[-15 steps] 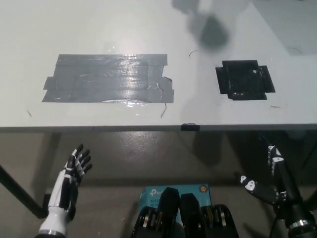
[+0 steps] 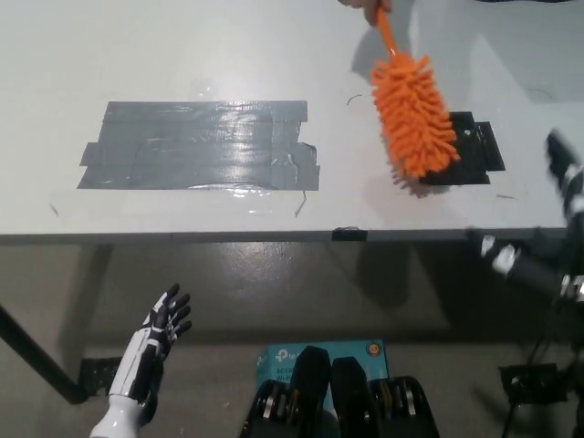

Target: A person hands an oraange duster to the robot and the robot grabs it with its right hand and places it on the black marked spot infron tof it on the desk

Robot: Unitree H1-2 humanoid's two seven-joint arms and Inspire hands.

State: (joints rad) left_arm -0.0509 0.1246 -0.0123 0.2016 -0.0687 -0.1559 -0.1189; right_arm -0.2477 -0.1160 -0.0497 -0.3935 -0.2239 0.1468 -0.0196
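An orange fluffy duster [image 2: 412, 114] hangs over the desk, held by its orange handle in a person's hand [image 2: 363, 7] at the top edge. Its head covers the left part of the black marked spot [image 2: 470, 146] on the white desk [image 2: 182, 55]. My black right hand [image 2: 547, 237] is raised at the right edge, level with the desk's front edge, fingers spread, open and apart from the duster. Below the desk at lower left my white left hand [image 2: 155, 342] rests open.
A large grey tape patch [image 2: 201, 144] lies on the desk's left half. The desk's front edge [image 2: 274, 236] runs across the middle of the picture. A teal box [image 2: 319, 351] sits on the floor below, and a dark desk leg [image 2: 36, 360] slants at lower left.
The duster has come into view from the top, held by a person, where only its shadow showed before. My right hand has risen to desk height. The left hand has shifted slightly right and down.
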